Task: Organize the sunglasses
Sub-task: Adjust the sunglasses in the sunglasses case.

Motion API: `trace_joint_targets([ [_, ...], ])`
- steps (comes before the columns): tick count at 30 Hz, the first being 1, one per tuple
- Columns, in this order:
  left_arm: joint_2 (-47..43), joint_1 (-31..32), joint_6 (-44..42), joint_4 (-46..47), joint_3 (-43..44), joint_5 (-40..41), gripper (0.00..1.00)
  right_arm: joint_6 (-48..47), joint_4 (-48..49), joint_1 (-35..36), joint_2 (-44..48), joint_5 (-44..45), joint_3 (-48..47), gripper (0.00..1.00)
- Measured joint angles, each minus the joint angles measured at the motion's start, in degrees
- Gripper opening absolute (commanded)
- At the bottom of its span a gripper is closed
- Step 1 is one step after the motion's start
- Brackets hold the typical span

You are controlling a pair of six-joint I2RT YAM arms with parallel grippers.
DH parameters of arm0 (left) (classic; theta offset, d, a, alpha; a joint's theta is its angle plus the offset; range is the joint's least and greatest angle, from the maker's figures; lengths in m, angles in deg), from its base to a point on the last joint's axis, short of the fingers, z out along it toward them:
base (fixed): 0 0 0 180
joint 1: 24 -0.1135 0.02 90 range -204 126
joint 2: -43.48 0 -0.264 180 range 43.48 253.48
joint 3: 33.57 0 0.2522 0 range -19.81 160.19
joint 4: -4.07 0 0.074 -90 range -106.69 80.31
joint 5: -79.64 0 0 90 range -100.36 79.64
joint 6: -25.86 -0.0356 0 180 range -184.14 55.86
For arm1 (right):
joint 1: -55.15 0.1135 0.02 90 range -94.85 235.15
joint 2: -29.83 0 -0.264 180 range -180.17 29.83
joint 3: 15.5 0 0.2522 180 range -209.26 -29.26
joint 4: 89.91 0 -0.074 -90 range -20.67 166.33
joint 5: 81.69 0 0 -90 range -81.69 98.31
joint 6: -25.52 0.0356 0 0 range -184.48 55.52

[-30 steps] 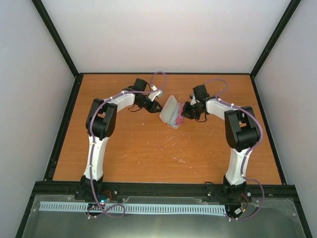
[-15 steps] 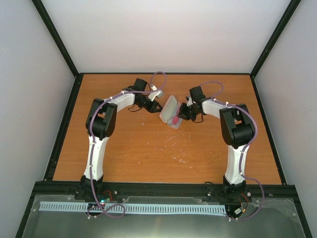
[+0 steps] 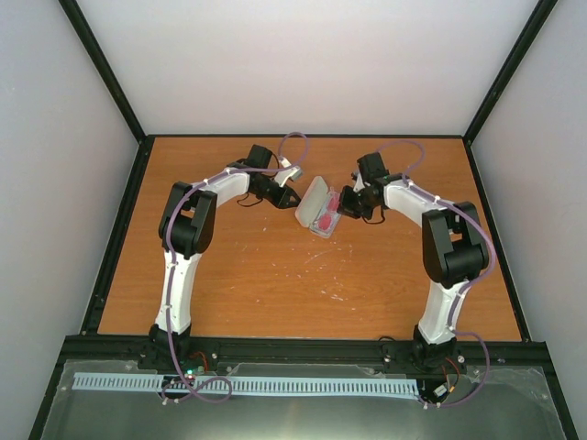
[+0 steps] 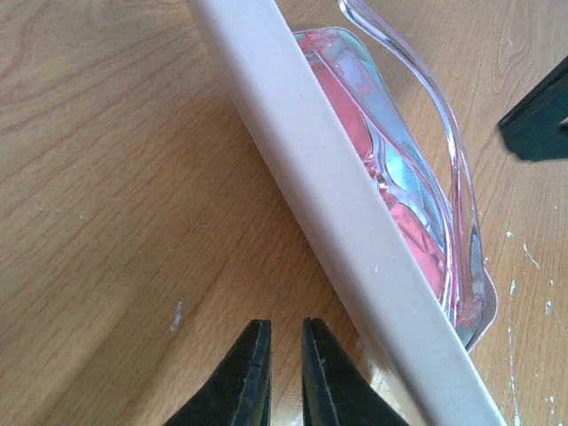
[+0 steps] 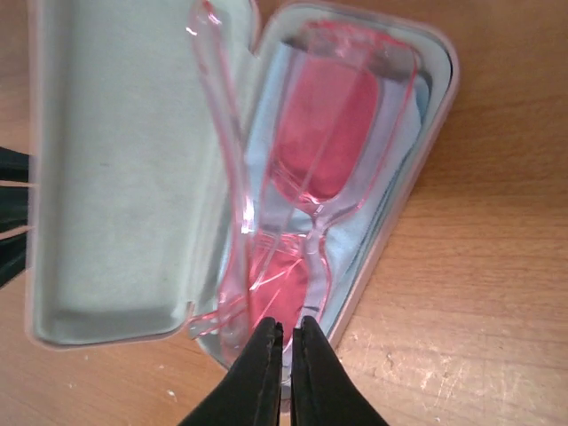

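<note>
The pink case (image 3: 310, 196) lies open mid-table, its lid (image 5: 115, 177) folded back to the left. Inside its base, on a light blue cloth (image 5: 395, 164), lie the sunglasses (image 5: 324, 142) with a translucent red-pink frame. One slender arm (image 5: 222, 133) of the glasses rises out along the lid's edge. My right gripper (image 5: 288, 327) hovers at the case's near rim, jaws almost together, nothing visibly pinched. My left gripper (image 4: 286, 327) rests just behind the upright lid (image 4: 337, 204), jaws a narrow slit apart over bare wood.
The orange wooden table (image 3: 275, 275) carries faint white scuffs near its middle. Black frame rails (image 3: 119, 229) run along the table's sides, with white walls behind. The right gripper's black finger (image 4: 541, 115) shows beyond the case in the left wrist view.
The right arm leaned in toward the case, then drew back slightly, its elbow swinging right. The left arm and case have not moved, but the sunglasses have been lowered into the case.
</note>
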Motion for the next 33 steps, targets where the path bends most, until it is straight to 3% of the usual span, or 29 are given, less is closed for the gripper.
trace_joint_targets([
  [7, 0.0, 0.0, 0.0, 0.0, 0.0, 0.0, 0.14, 0.3, 2.4, -0.2, 2.1, -1.0, -0.6, 0.03],
  [27, 0.0, 0.0, 0.0, 0.0, 0.0, 0.0, 0.13, 0.4, 5.4, -0.2, -12.0, -5.2, -9.0, 0.03],
  [33, 0.0, 0.0, 0.0, 0.0, 0.2, 0.1, 0.13, 0.4, 6.6, -0.3, -11.8, -5.9, -8.7, 0.12],
])
